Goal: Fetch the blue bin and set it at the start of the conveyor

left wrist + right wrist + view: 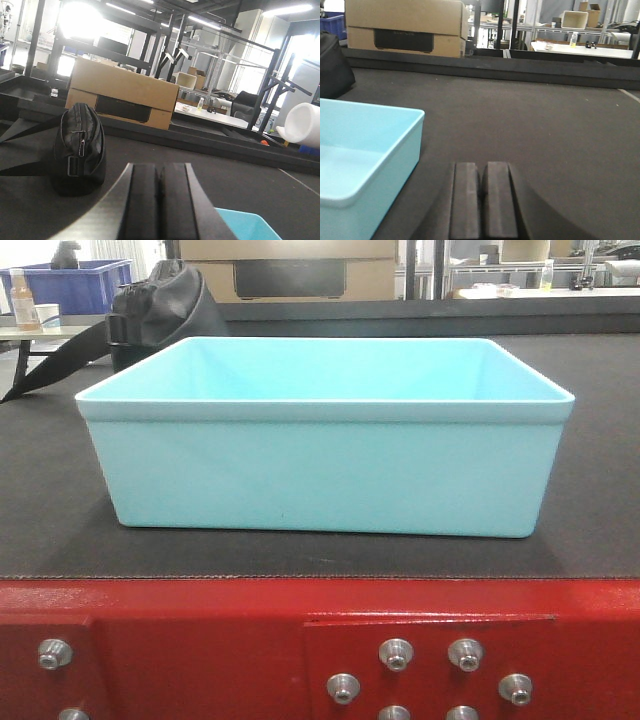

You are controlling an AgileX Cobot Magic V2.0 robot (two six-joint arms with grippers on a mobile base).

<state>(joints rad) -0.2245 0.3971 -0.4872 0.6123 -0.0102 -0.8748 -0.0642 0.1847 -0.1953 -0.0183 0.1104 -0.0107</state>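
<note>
Both grippers are out of sight in the front-facing view, which is filled by the blue bin (325,440). It sits upright and open-topped on the dark grey belt of the conveyor start (590,510), close to the belt's near edge, just behind the red frame (200,640) with its silver bolts (397,653). Nothing shows inside the bin. Behind its left corner, farther back on the belt, lies a black bag (165,305) with a strap trailing toward the left edge. A dark blue crate (75,285) and a bottle (22,300) stand beyond the belt at upper left, and a cardboard box (290,270) at the far side.

From the left wrist view, the left gripper (160,205) shows its two black pads pressed together with only a thin seam between them, holding nothing. It hangs low over the belt. A corner of the blue bin (247,225) peeks in just to the right of the pads, apart from them. The black bag (80,155) stands upright on the belt to the left, and the cardboard box (122,95) sits past the belt's far edge.

From the right wrist view, the right gripper (483,200) likewise has its pads closed against each other and empty. The blue bin (365,155) rests on the belt to its left, near but not touching. The cardboard box (405,25) sits beyond the far edge.
</note>
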